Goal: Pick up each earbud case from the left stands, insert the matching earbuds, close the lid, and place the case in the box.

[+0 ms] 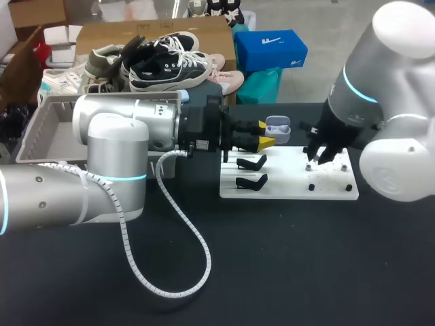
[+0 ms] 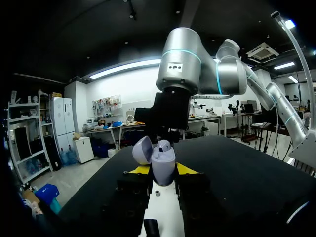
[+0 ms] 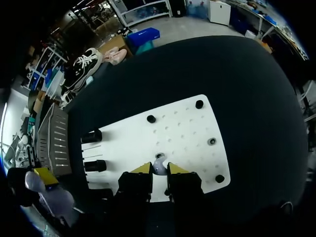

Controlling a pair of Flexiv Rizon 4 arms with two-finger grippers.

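Observation:
My left gripper [image 1: 266, 135] comes in from the left and is shut on a lavender earbud case [image 1: 277, 127], held above the far edge of the white board [image 1: 289, 182]. From the left wrist, the case [image 2: 163, 167] stands between the yellow tips with its lid [image 2: 142, 149] open and an earbud [image 2: 164, 146] seated in it. My right gripper [image 1: 314, 157] hangs over the board's right half. In the right wrist view, its fingers are shut on a small pale earbud [image 3: 159, 167] just above a socket in the board [image 3: 182, 128]. The grey box [image 1: 47, 129] lies far left.
Three black stands [image 1: 253, 163] [image 1: 251, 181] sit on the board's left part, and small black pegs [image 3: 199, 104] [image 3: 219, 178] dot its right part. A white coiled cable [image 1: 170, 258] loops from my left arm over the black tabletop in front.

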